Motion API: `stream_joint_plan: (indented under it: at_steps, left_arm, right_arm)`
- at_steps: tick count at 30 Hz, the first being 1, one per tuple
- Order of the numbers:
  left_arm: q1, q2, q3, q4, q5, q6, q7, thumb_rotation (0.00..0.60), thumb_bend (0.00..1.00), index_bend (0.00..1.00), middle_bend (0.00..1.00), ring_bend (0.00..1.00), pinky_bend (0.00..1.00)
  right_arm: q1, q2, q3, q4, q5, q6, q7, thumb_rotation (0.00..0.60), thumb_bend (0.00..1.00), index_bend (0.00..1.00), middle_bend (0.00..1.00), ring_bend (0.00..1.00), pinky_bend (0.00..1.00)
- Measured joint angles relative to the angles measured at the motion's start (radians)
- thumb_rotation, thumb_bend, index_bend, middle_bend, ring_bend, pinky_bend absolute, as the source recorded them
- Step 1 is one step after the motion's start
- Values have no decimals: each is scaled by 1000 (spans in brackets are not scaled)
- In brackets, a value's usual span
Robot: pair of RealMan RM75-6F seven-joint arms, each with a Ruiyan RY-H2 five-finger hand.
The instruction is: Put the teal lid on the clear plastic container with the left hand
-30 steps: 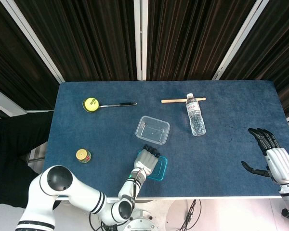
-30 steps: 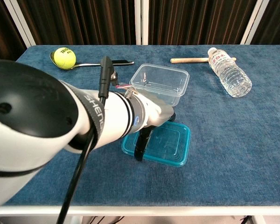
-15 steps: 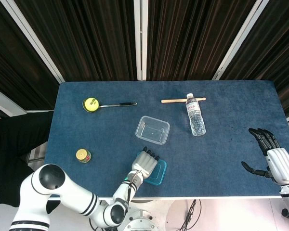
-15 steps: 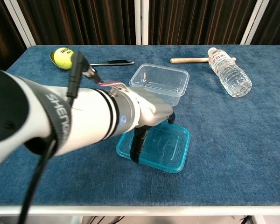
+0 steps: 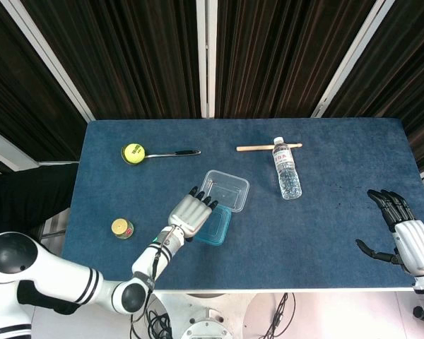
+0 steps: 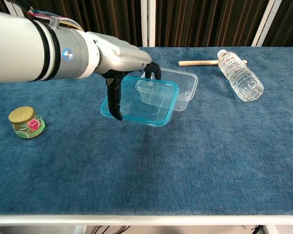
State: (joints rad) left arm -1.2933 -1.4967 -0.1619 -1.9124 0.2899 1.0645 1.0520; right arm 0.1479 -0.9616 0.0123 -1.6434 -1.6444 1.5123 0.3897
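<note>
My left hand (image 5: 190, 217) (image 6: 121, 64) holds the teal lid (image 5: 215, 226) (image 6: 141, 101) off the table, thumb over the outside of its near-left edge and the other fingers over the top. The lid hangs tilted just in front of and partly over the near-left corner of the clear plastic container (image 5: 226, 188) (image 6: 177, 84), which stands open at the table's middle. My right hand (image 5: 404, 236) is held open above the table's right front corner, palm down, holding nothing.
A water bottle (image 5: 287, 171) (image 6: 240, 75) lies right of the container with a wooden stick (image 5: 268, 147) (image 6: 198, 62) behind it. A tennis ball (image 5: 133, 152) with a spoon (image 5: 171, 153) sits at the back left. A small yellow-lidded jar (image 5: 122, 228) (image 6: 26, 123) stands near the front left.
My left hand has lifted the teal lid from the table's front and carried it back and up toward the container. The right hand has stayed put.
</note>
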Motion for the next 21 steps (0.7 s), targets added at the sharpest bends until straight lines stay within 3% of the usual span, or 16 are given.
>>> stream_joint_plan:
  at_steps: [10, 17, 21]
  left_arm:
    - [-112, 0, -2, 301, -2, -297, -52, 600, 97, 266, 226, 94, 20]
    - [-199, -30, 3, 452, -36, -426, -107, 600, 97, 266, 220, 94, 2]
    - [-239, -56, 30, 535, -36, -485, -137, 600, 97, 266, 218, 94, 0]
  right_arm:
    - [-18, 1, 0, -20, 22, 2, -27, 600, 152, 0, 78, 0, 0]
    - [-20, 3, 5, -35, 33, -7, -45, 600, 151, 0, 78, 0, 0]
    - [-20, 9, 8, -47, 45, -17, -56, 600, 149, 0, 78, 0, 0]
